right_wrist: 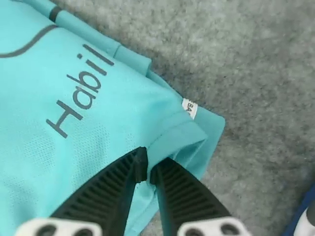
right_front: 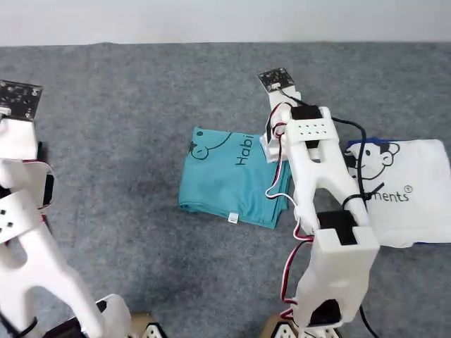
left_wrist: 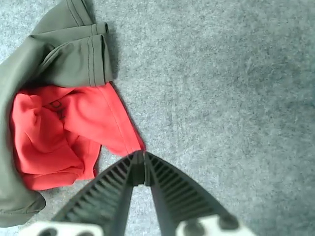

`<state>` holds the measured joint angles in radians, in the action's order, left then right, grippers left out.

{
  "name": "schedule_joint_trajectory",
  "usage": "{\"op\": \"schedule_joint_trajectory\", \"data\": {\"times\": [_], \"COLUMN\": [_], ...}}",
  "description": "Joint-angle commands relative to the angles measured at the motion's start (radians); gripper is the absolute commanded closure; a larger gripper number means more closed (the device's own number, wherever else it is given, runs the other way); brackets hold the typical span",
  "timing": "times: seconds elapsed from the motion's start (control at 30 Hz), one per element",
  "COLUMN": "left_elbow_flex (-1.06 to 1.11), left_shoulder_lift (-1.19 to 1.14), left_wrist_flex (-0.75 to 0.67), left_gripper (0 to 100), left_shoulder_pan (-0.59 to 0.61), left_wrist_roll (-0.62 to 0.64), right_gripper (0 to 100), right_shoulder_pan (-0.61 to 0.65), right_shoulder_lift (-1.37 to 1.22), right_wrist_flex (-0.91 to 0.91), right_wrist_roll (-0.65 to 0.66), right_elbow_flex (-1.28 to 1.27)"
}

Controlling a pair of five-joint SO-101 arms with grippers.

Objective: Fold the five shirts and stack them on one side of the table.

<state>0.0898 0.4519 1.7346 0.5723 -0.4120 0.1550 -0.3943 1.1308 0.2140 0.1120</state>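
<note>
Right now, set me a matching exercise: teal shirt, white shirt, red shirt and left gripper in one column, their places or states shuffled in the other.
1. teal shirt
2. white shirt
3. red shirt
4. left gripper

a. shut, over bare table
b. crumpled against the olive shirt
c. folded, mid-table
d. flat, on the right side

Pairs: 1-c, 2-d, 3-b, 4-a
</note>
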Motion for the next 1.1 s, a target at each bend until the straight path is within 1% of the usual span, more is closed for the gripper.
{"op": "schedule_joint_trajectory", "data": {"times": [0.0,0.1,0.2,0.33,0.43,0.57,0.67,0.73,0.8,0.93,1.07], "left_elbow_flex": [-0.004,-0.004,-0.004,-0.004,-0.004,-0.004,0.015,0.033,0.05,0.074,0.077], "left_shoulder_lift": [0.023,0.021,0.021,0.021,0.021,0.021,0.021,0.021,0.021,0.026,0.021], "left_wrist_flex": [0.017,0.017,0.017,0.017,0.017,0.014,-0.008,-0.014,-0.023,-0.052,-0.058], "left_gripper": [99,99,99,99,99,99,99,99,99,99,99], "left_shoulder_pan": [0.002,0.002,0.0,0.0,-0.002,-0.002,-0.002,-0.002,-0.002,-0.003,-0.003], "left_wrist_roll": [-0.009,-0.011,-0.011,-0.011,-0.011,-0.011,-0.011,-0.011,-0.011,-0.011,-0.011], "right_gripper": [98.9,98.8,98.8,98.8,98.9,97.2,88.9,82.9,79.1,78.4,78.1], "right_shoulder_pan": [0.005,0.004,-0.024,-0.058,-0.067,-0.062,-0.045,-0.036,-0.027,-0.013,0.015], "right_shoulder_lift": [0.012,0.013,0.004,-0.03,-0.074,-0.081,-0.074,-0.065,-0.054,-0.056,-0.062], "right_wrist_flex": [-0.016,-0.022,-0.025,-0.097,-0.097,-0.016,0.114,0.213,0.286,0.394,0.446], "right_wrist_roll": [0.069,0.121,0.152,0.233,0.253,0.25,0.244,0.186,0.08,-0.104,-0.261], "right_elbow_flex": [0.072,0.087,0.133,0.175,0.216,0.247,0.308,0.358,0.397,0.44,0.436]}}
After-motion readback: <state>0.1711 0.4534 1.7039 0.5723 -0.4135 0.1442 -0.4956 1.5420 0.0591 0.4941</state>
